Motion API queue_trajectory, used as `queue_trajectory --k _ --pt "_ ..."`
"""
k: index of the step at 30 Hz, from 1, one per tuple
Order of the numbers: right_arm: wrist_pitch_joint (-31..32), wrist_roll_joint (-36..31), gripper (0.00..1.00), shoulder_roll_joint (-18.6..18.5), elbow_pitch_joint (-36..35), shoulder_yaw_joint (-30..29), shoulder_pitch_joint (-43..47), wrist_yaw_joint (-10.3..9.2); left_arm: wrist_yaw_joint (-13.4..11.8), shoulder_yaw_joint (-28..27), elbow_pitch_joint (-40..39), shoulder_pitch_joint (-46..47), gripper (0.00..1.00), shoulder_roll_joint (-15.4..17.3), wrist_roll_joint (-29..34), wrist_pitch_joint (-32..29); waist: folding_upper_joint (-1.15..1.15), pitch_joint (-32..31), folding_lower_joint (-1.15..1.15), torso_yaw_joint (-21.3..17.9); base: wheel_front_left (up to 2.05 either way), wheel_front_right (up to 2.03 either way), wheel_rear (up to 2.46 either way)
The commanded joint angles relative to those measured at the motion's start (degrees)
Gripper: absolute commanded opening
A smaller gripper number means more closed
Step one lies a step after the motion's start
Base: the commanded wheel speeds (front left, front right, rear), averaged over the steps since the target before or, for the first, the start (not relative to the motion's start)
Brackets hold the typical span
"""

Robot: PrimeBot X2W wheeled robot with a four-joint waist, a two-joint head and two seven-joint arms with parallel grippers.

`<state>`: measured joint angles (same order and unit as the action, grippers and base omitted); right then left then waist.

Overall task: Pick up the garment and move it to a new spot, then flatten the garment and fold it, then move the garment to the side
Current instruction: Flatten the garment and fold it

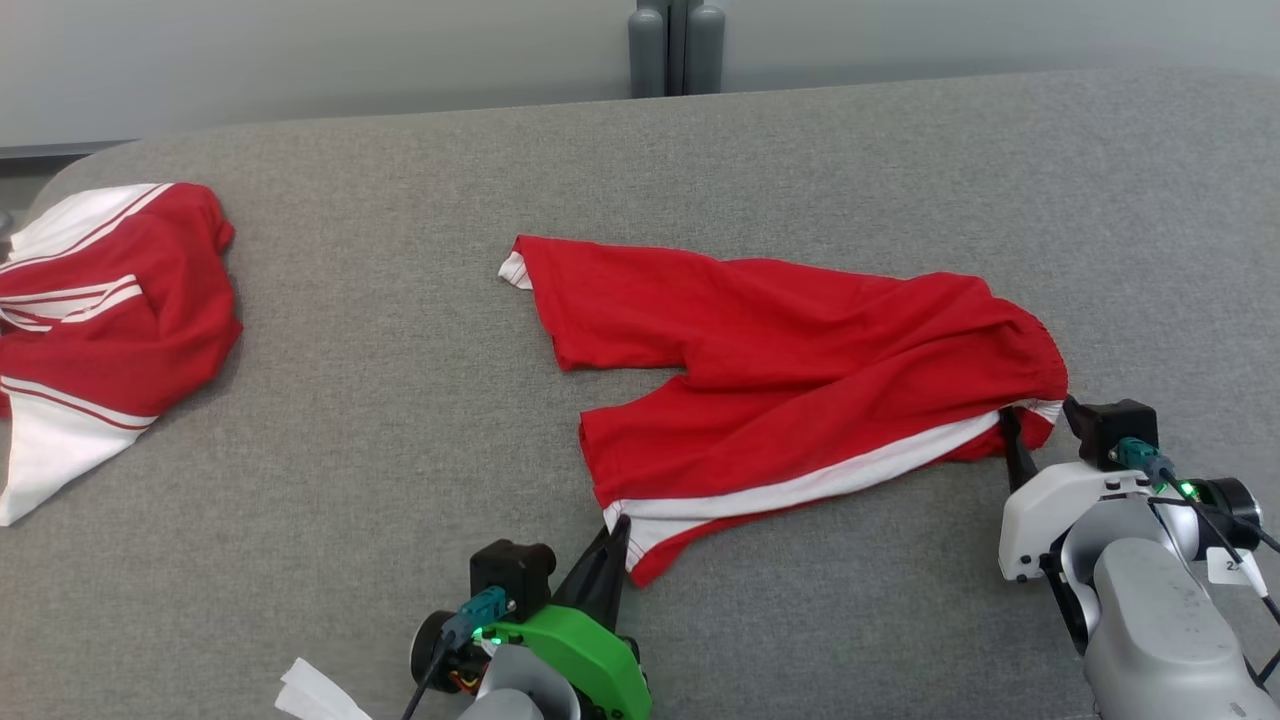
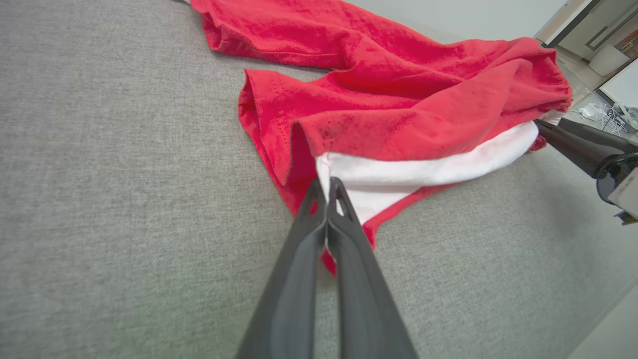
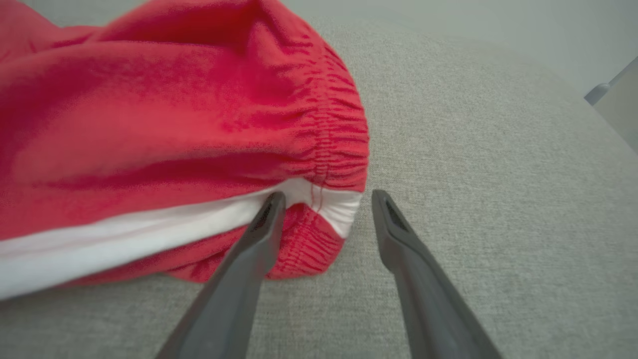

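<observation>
The garment (image 1: 800, 350) is a pair of red shorts with a white side stripe, lying spread and wrinkled on the grey table (image 1: 400, 430). My left gripper (image 1: 622, 520) is at the near leg's hem. In the left wrist view its fingers (image 2: 327, 182) are shut on the white hem corner of the shorts (image 2: 398, 99). My right gripper (image 1: 1025, 430) is at the elastic waistband on the right. In the right wrist view it stands open (image 3: 326, 199), one finger touching the white stripe of the waistband (image 3: 174, 124), the other finger over bare table.
A second red-and-white garment (image 1: 100, 320) lies bunched at the table's far left. Grey posts (image 1: 676, 45) stand behind the back edge. A white paper scrap (image 1: 315, 695) lies near my left arm. The right gripper's dark finger (image 2: 573, 142) shows in the left wrist view.
</observation>
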<state>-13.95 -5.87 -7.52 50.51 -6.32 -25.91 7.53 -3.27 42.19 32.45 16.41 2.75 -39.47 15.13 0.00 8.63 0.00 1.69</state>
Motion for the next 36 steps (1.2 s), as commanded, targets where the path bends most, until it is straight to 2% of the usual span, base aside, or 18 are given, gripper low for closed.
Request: queue_trajectory --k 1,2,4,10,14,18,21,25,30,34,36 --pt "-0.18 0.88 0.35 -0.4 1.2 0.71 -1.06 -0.08 0.2 -0.61 -0.29 -0.6 0.0 0.25 0.34 0.02 0.0 0.16 0.0 0.19 0.0 0.0 0.0" --pt "-0.35 1.35 0.27 -0.55 1.83 1.01 -1.56 -0.08 0.25 -0.84 -0.4 -0.65 0.0 0.25 0.55 0.02 0.0 0.17 0.0 0.2 0.0 0.0 0.0" --pt "-0.54 2.31 0.0 -0.78 2.97 1.67 -2.1 -0.08 0.29 -1.4 -0.72 -0.85 0.0 0.25 0.89 0.02 0.0 0.06 0.0 0.17 0.0 0.0 0.0" --pt "-1.21 6.68 0.0 -0.52 1.39 4.15 -1.38 -0.08 -0.04 -4.77 -3.14 -1.56 0.0 0.25 2.5 0.02 0.0 -1.33 0.0 -0.52 0.0 0.0 0.0" --pt "-1.26 10.51 0.0 -0.56 -4.02 6.78 0.38 -0.08 -0.31 -8.95 -6.57 -1.72 0.0 0.63 4.53 0.02 0.0 -3.2 0.0 -1.24 0.0 0.0 0.0" --pt "-0.76 18.71 0.0 -0.23 -12.28 10.83 3.3 -0.08 0.16 -13.59 -12.25 -1.86 0.0 1.65 6.66 0.02 0.0 -5.72 0.0 -1.82 0.0 0.0 0.0" --pt "1.74 24.87 0.0 -2.28 -20.99 14.29 6.36 -0.08 0.56 -16.66 -17.6 -1.67 0.0 2.73 7.48 0.03 0.0 -7.89 0.0 -2.05 0.0 0.0 0.0" --pt "5.28 29.66 0.0 -5.11 -34.94 15.45 10.35 -0.07 0.56 -18.53 -24.66 -0.4 0.0 5.31 8.7 -0.25 0.0 -10.02 0.0 -2.33 0.0 0.0 0.0" --pt "10.29 31.15 0.0 -6.94 -52.37 13.04 14.25 -0.07 -0.02 -19.75 -34.85 3.55 0.0 9.26 10.17 -4.17 0.0 -11.37 0.0 -2.51 0.0 0.0 0.0" --pt "14.91 30.57 0.0 -6.39 -65.39 10.65 15.68 -0.07 -0.25 -20.68 -43.03 8.77 0.0 11.87 10.83 -8.96 0.0 -11.88 0.0 -2.63 0.0 0.0 0.0" --pt "16.99 30.06 0.0 -6.22 -69.71 9.89 15.88 -0.07 -0.22 -21.01 -45.36 11.17 0.0 12.22 10.04 -11.42 0.0 -11.78 0.0 -2.64 0.0 0.0 0.0"
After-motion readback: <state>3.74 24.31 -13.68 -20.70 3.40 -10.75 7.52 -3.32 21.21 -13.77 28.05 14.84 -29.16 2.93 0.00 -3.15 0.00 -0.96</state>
